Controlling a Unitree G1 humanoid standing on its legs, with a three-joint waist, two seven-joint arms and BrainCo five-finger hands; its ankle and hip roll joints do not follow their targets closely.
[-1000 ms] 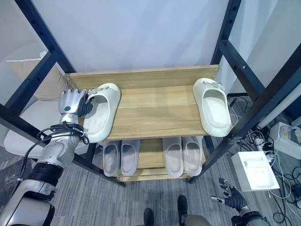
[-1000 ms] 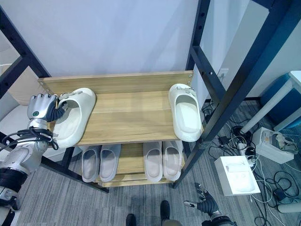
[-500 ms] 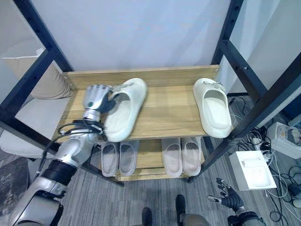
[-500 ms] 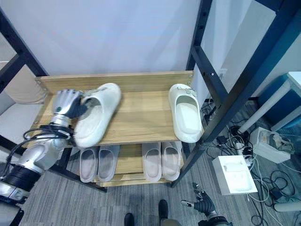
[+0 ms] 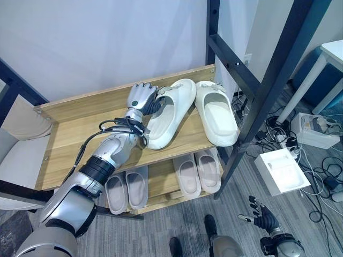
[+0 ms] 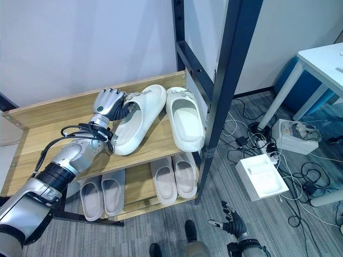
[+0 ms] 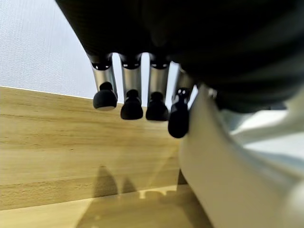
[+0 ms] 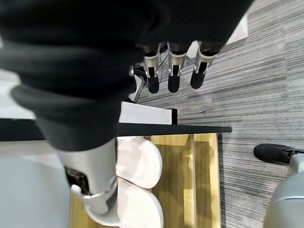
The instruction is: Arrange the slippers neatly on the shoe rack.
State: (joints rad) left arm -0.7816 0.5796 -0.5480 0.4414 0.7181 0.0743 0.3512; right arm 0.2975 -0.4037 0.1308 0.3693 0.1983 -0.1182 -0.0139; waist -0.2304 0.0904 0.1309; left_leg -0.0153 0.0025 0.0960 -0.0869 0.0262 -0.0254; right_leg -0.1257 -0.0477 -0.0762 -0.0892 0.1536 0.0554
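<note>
So the left hand (image 5: pixel 141 98) is up on the top shelf (image 5: pixel 69 134) of the shoe rack, fingers curled round the strap end of a cream slipper (image 5: pixel 170 112) and clamped on it. That slipper lies slanted, its strap end near the shelf's back edge and its other end pointing toward the front edge. Its toe part sits just beside the second cream slipper (image 5: pixel 217 111), which lies straighter along the right end of the shelf, reaching to the front right corner. The two look like they're touching or nearly so up near the back, and they spread apart toward the front.

In the left wrist view the dark fingertips (image 7: pixel 132 107) hang in a row above the wood, with the slipper's pale wall right next to them.

On the lower shelf (image 5: pixel 163 184) there are two pairs of greyish slippers (image 5: pixel 198 170), one pair toward the left end and one toward the right, all lined up side by side.

The right hand (image 5: pixel 261 218) is way down low over the grey carpet floor (image 5: pixel 316 225), well apart from the rack, fingers spread loose and holding nothing. A white box (image 5: pixel 281 171) sits on the floor past the rack's right end.
</note>
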